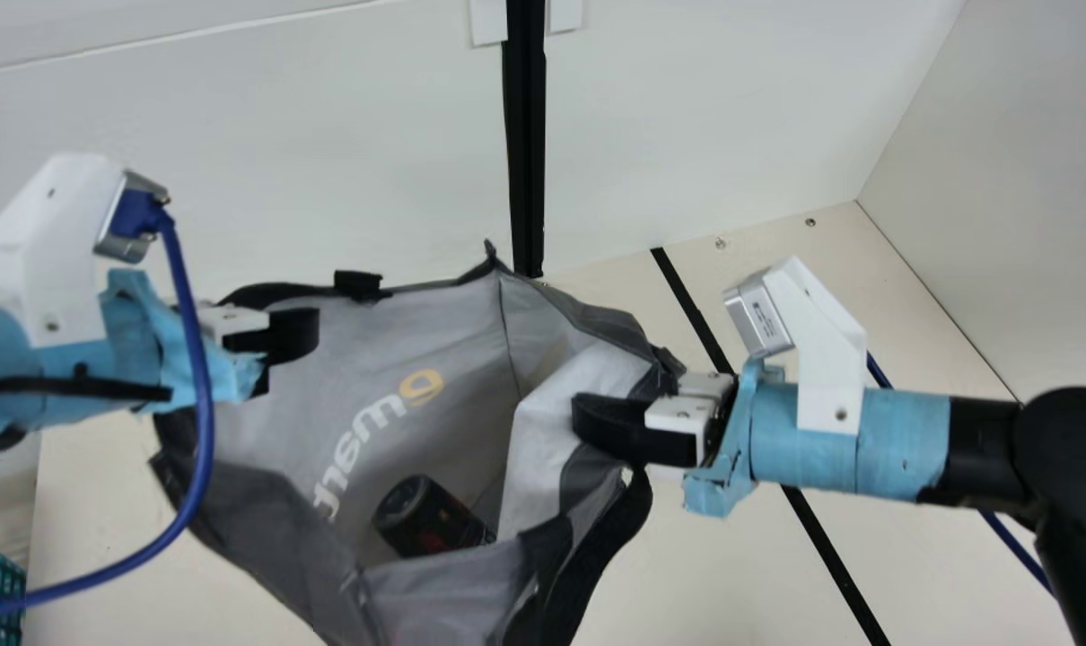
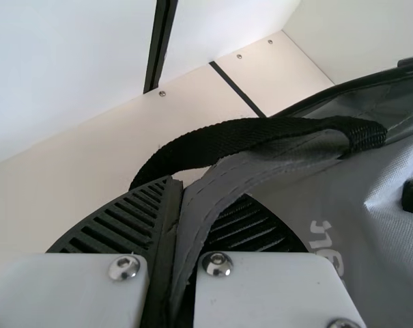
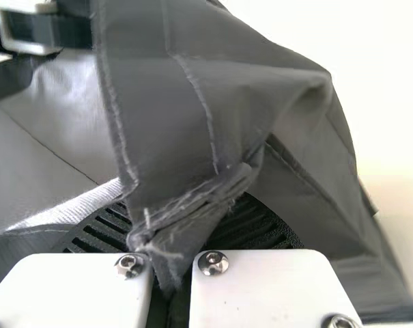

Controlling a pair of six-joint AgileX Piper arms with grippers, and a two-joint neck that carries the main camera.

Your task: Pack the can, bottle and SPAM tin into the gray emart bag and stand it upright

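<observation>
Though inside gray bag (image 1: 354, 336), can (image 1: 428, 520) aslant.

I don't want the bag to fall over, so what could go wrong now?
The gray bag might sag if the left gripper loses its grip, because it pinches just a thin edge. The right gripper holds a bunched-up fold, which could slip. The dark cylinder sits slanted inside, so it might roll and tip the bag.
</observation>
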